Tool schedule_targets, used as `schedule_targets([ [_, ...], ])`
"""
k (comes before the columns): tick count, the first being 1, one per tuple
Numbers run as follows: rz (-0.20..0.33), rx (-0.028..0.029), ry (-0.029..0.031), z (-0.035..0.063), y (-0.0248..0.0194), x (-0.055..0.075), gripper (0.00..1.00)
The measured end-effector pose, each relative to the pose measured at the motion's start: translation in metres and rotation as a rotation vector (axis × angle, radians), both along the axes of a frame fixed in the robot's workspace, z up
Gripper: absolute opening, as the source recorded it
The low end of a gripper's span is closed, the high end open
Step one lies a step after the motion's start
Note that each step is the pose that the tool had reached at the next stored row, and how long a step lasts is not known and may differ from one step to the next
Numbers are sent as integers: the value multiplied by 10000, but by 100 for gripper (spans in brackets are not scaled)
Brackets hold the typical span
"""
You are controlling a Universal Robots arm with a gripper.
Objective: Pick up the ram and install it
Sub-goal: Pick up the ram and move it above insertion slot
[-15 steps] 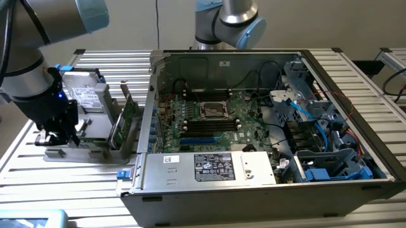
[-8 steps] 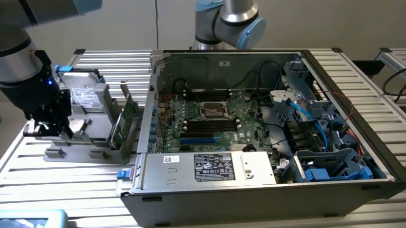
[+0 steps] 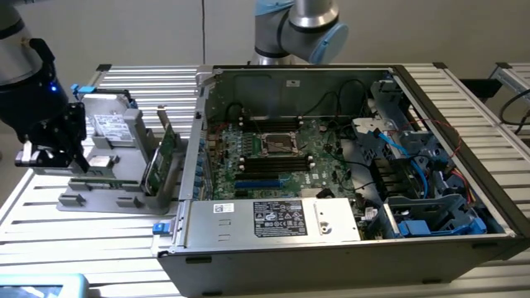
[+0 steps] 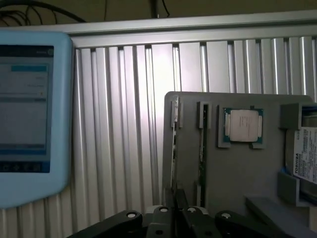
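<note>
Green and slim, the ram (image 3: pixel 103 183) is held in the shut gripper, lifted above the near side of a grey holder (image 3: pixel 124 202). The holder rests on the slatted aluminium table (image 3: pixel 49 230), at the exterior view's left of the open computer case (image 3: pixel 273 248). The gripper (image 3: pixel 81 164) hangs above the holder, on a dark arm with a small blue light. It is clenched on the stick.

On the same holder, farther back, sits a hard drive (image 3: pixel 108 124), and a taller green expansion card (image 3: pixel 157 158) stands upright at the side nearest the case. Inside the case lies the motherboard (image 3: pixel 282 158), with dark memory slots on both sides of the processor socket.

From the wrist view, the gripper (image 4: pixel 177 198) looks down on the holder (image 4: pixel 237 188), a processor chip (image 4: pixel 242 125), the labelled hard drive (image 4: pixel 304 163) and a light-blue tablet (image 4: pixel 29 114) on the table.
</note>
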State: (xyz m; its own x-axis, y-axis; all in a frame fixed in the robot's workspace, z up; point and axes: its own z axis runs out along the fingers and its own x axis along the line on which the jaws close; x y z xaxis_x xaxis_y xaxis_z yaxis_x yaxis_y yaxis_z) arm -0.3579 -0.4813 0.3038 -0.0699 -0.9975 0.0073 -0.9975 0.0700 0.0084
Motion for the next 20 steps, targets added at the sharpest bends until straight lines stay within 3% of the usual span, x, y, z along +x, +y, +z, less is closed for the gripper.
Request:
schedule_targets([
  [9,-1,3,44,409,-163,300,13],
  [14,-1,8,59,637,-204,484,13],
  [20,21,8,117,858,-224,674,13],
])
